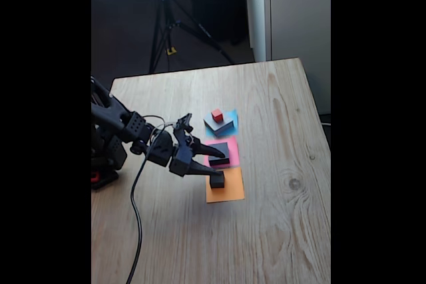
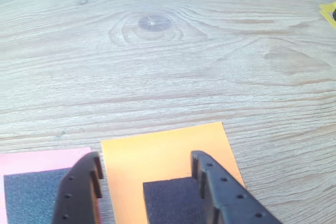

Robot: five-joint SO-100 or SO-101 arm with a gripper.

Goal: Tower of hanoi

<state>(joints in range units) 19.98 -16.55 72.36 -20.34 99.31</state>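
Observation:
On the blue paper point(image 1: 231, 116) a wide flat grey block point(image 1: 219, 125) carries a tiny red cube point(image 1: 217, 115). A medium black block point(image 1: 219, 153) point(image 2: 31, 199) lies on the pink paper point(image 1: 232, 144) point(image 2: 37, 158). The small dark grey block point(image 1: 217, 179) point(image 2: 170, 201) rests on the orange paper point(image 1: 226, 193) point(image 2: 157, 153). My gripper point(image 1: 218, 163) point(image 2: 146, 158) is open and low over the orange paper. In the wrist view the small block sits between the fingers, up against the right finger point(image 2: 215, 187), while the left finger point(image 2: 81, 190) stands apart from it.
The wooden table point(image 1: 279, 231) has bare room to the right and at the front. My arm's base point(image 1: 106, 157) stands at the left edge, with a black cable point(image 1: 136, 211) trailing toward the front. A tripod point(image 1: 166, 24) stands on the floor behind the table.

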